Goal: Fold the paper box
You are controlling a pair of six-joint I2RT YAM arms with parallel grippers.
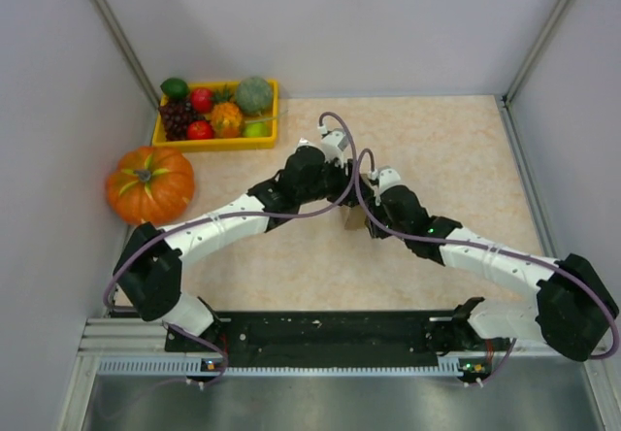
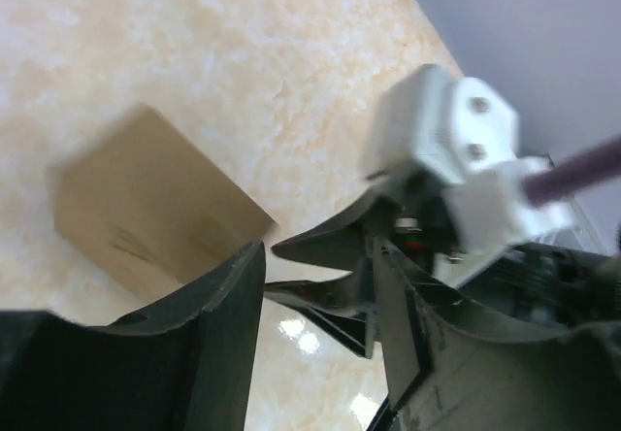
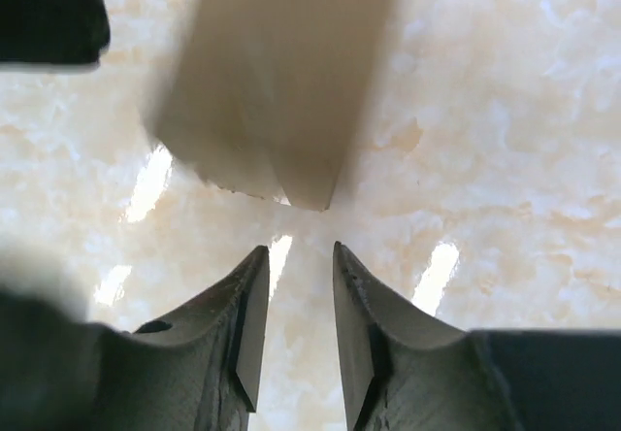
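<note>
The paper box (image 2: pixel 146 208) is a small brown kraft box in the air above the pale marbled table. It is just left of my left gripper (image 2: pixel 318 256), outside its left finger (image 2: pixel 209 324). That gripper is open with nothing between its jaws. Beyond its gap I see the right gripper's dark fingertips (image 2: pixel 325 247). In the right wrist view the box (image 3: pixel 281 82) is blurred, just ahead of my right gripper (image 3: pixel 298 256). Its jaws stand a narrow gap apart and hold nothing. From above, the left arm (image 1: pixel 306 174) and right arm (image 1: pixel 403 208) meet mid-table and partly hide the box.
A yellow tray (image 1: pixel 218 143) of toy fruit sits at the back left, with an orange pumpkin (image 1: pixel 150 183) in front of it by the left wall. Grey walls close in the table on three sides. A dark finger (image 3: pixel 49 14) shows at the top left of the right wrist view.
</note>
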